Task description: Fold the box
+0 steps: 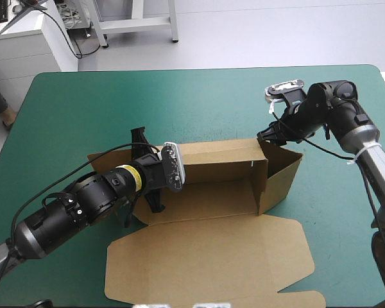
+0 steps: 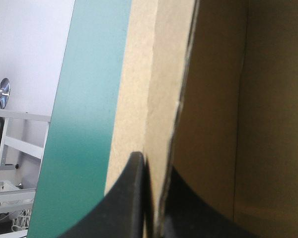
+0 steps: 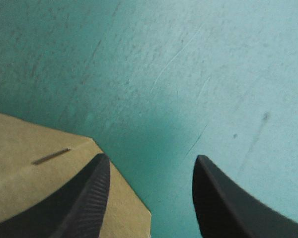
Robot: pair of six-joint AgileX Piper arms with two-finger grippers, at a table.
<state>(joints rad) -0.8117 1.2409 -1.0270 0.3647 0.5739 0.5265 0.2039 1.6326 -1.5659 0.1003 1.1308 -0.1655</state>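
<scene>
Brown box (image 1: 208, 192) sits central on the desk (image 1: 115, 102), lid (image 1: 212, 263) flat toward the near edge, left claw (image 2: 153, 164) pinched on its far wall (image 1: 218, 153), right claw (image 3: 152, 158) wide apart above the right flap (image 1: 286, 171); a rough pull could tear it.

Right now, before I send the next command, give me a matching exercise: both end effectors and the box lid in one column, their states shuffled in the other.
Things:
1. left end effector
2. right end effector
3. lid

States:
A. open, at the right end of the box
B. flat on the teal-green cover
C. shut on the box

Pairs: 1-C, 2-A, 3-B
</scene>
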